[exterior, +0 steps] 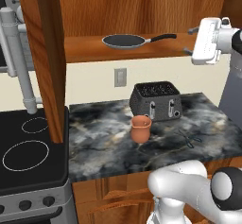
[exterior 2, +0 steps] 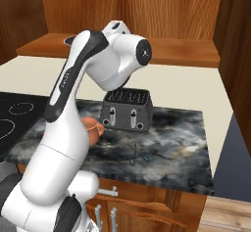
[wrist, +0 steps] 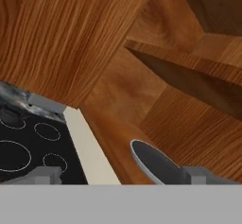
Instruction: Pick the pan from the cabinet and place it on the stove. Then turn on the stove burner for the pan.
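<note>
The dark pan [exterior: 124, 41] lies on the open cabinet's shelf [exterior: 90, 52], its thin black handle pointing right. My gripper [exterior: 190, 41] hovers level with the shelf just past the handle's end, open and empty. In the hand view the pan [wrist: 153, 164] shows low between my two fingertips [wrist: 45, 175], inside the cabinet [wrist: 179, 114]. The black stove [exterior: 47, 147] sits at the lower left, with its largest white stove burner ring [exterior: 26, 155] near the front. The hand view also takes in the stove [wrist: 33, 145] below.
The cabinet's open door [exterior: 45, 53] hangs over the edge between stove and counter. On the marble counter [exterior: 104, 142] stand a dark toaster [exterior: 156, 100] and a terracotta cup [exterior: 141, 128], with scissors [exterior: 189, 138] to the right. Dark knobs [exterior: 26, 204] line the stove front.
</note>
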Tool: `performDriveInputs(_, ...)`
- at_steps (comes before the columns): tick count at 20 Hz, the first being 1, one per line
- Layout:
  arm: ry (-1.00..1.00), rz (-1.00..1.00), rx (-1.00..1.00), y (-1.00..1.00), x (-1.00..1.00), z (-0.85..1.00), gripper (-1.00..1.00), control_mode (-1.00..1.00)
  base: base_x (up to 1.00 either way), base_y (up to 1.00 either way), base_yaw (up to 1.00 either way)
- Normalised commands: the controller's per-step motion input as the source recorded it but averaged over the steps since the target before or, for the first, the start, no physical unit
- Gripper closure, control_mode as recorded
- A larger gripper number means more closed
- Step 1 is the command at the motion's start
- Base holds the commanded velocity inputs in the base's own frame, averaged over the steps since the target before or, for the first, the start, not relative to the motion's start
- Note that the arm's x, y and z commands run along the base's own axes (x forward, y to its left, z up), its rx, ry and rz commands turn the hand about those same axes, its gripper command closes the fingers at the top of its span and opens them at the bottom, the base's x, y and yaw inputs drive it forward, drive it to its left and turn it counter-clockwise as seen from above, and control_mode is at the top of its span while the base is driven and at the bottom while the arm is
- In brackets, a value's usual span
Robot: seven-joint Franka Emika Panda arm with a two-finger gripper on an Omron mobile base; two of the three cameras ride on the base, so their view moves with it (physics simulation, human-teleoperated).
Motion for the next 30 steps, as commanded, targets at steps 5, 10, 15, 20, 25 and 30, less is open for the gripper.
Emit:
performDriveInputs(5,0.00,0.00,-0.06,-0.06,0.65,-0.14,-1.00,-1.00,0.00,0.00,0.00)
performDriveInputs(10,0.00,0.00,-0.02,-0.18,0.65,-0.04,-1.00,-1.00,0.00,0.00,0.00)
performDriveInputs(15,0.00,0.00,0.00,-0.26,0.63,-0.04,-1.00,-1.00,0.00,0.00,0.00)
performDriveInputs(20,0.00,0.00,0.00,-0.23,0.53,-0.12,-1.00,-1.00,0.00,0.00,0.00)
performDriveInputs(25,0.00,0.01,-0.03,-0.17,0.47,-0.14,-1.00,-1.00,0.00,0.00,0.00)
performDriveInputs(30,0.00,0.03,-0.03,-0.07,0.42,-0.17,-1.00,-1.00,0.00,0.00,0.00)
